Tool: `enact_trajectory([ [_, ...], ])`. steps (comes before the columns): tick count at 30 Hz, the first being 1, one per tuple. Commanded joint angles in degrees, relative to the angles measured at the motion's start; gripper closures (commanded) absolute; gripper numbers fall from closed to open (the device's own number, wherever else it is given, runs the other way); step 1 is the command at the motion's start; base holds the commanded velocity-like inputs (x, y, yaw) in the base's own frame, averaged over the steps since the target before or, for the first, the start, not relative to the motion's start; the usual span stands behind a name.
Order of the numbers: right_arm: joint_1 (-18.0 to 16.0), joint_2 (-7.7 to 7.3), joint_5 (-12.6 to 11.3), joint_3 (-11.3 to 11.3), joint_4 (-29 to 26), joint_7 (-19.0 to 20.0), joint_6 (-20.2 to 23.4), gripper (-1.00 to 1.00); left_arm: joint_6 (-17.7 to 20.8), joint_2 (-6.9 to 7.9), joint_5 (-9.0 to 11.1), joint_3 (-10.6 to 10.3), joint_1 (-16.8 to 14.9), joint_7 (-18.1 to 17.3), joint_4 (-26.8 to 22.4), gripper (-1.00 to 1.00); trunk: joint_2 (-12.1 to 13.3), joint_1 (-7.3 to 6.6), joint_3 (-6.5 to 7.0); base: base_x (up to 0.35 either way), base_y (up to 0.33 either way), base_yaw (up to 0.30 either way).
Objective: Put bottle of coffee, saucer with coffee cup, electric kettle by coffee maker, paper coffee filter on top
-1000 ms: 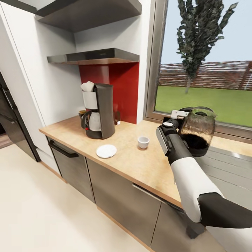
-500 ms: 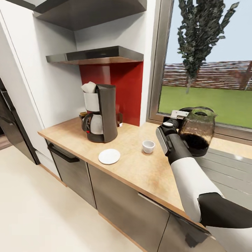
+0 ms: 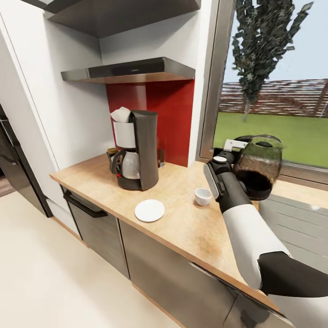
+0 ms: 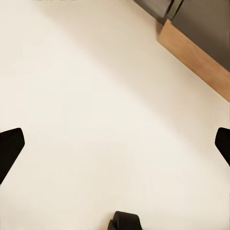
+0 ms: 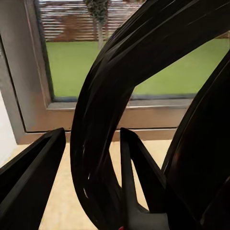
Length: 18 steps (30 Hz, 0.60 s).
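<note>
The black coffee maker (image 3: 139,152) stands on the wooden countertop (image 3: 182,223) before the red wall panel, with a white paper filter (image 3: 121,114) on its top. In front of it lies the white saucer (image 3: 149,210), and the white coffee cup (image 3: 202,196) stands apart to its right. My right gripper (image 3: 238,149) is shut on the black handle (image 5: 108,120) of the glass electric kettle (image 3: 257,168), held above the counter's right part by the window. My left gripper (image 4: 115,143) is open over the floor.
Two dark shelves (image 3: 132,70) hang above the coffee maker. A small brown object (image 3: 111,151) peeks out behind it; what it is cannot be told. Grey cabinet fronts (image 3: 98,225) run under the counter, a dark appliance (image 3: 11,164) stands left, and a window (image 3: 278,91) lies behind.
The whole picture has slid right and down a little, so the camera moved. The kettle sits slightly higher in my right gripper; the cup, saucer and coffee maker keep their places on the counter.
</note>
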Motion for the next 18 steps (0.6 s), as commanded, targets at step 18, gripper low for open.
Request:
enact_trajectory([
  [18, -0.07, 0.07, 0.10, 0.22, -1.80, -0.26, 2.39, 1.00, 0.01, 0.04, 0.60, -0.07, 0.02, -0.33, -0.03, -1.00, -0.03, 0.01, -0.05, 0.065, 0.111, 0.000],
])
